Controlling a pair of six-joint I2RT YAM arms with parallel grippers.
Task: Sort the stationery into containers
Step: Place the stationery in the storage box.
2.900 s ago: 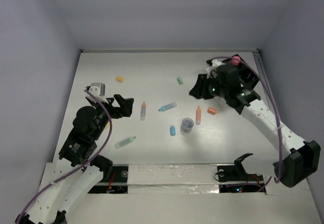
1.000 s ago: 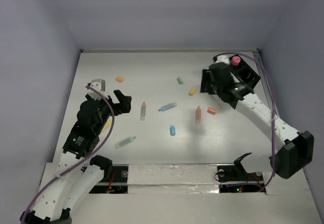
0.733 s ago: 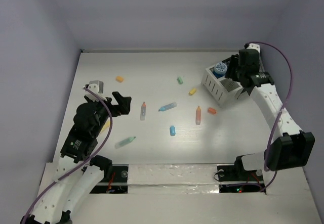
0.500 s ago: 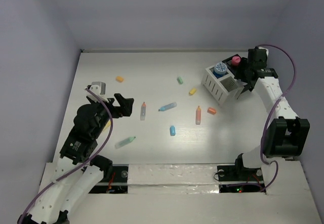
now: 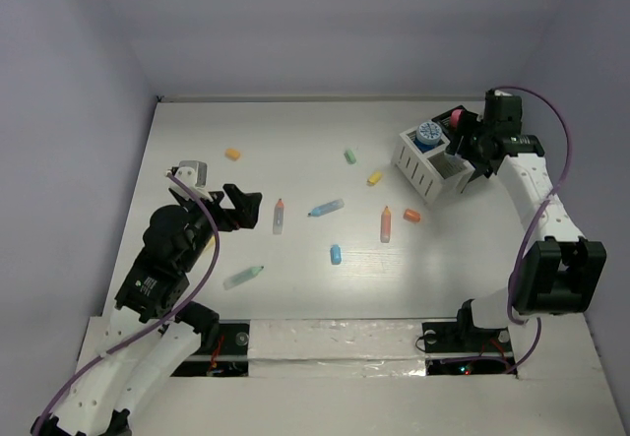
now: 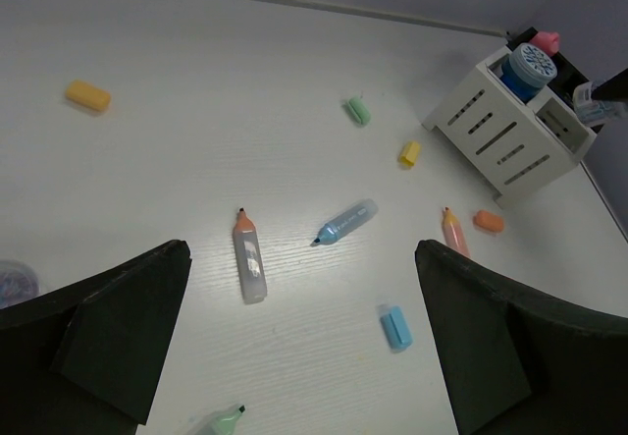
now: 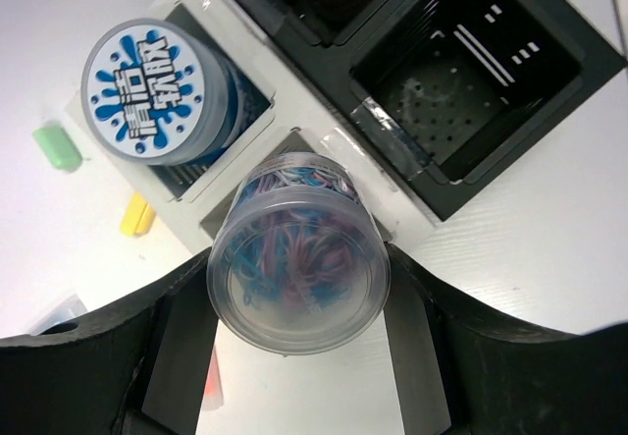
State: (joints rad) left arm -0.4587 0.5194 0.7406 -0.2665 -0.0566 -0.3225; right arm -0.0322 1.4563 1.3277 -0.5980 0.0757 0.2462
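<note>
My right gripper [image 7: 294,307] is shut on a clear grey jar [image 7: 299,258] full of coloured bands. It holds the jar just above a white compartment of the organizer [image 5: 425,168], next to the blue jar [image 7: 157,86] that stands in another white compartment. A black compartment [image 7: 456,91] beside them is empty. My left gripper [image 6: 304,337] hangs open over the table with nothing between its fingers. Below it lie a white marker [image 6: 248,256], a blue marker [image 6: 346,221], a blue capsule [image 6: 396,326] and a mint marker [image 5: 243,277].
An orange capsule [image 5: 233,154], mint capsule [image 5: 349,156], yellow capsule [image 5: 374,177], orange marker [image 5: 386,223] and another orange capsule [image 5: 411,216] are scattered mid-table. A pink jar [image 5: 457,117] sits in the organizer's black half. Walls close in on three sides.
The right arm swung the jar from left of the organizer round to its right side and now holds it over a white compartment. The left arm barely shifted.
</note>
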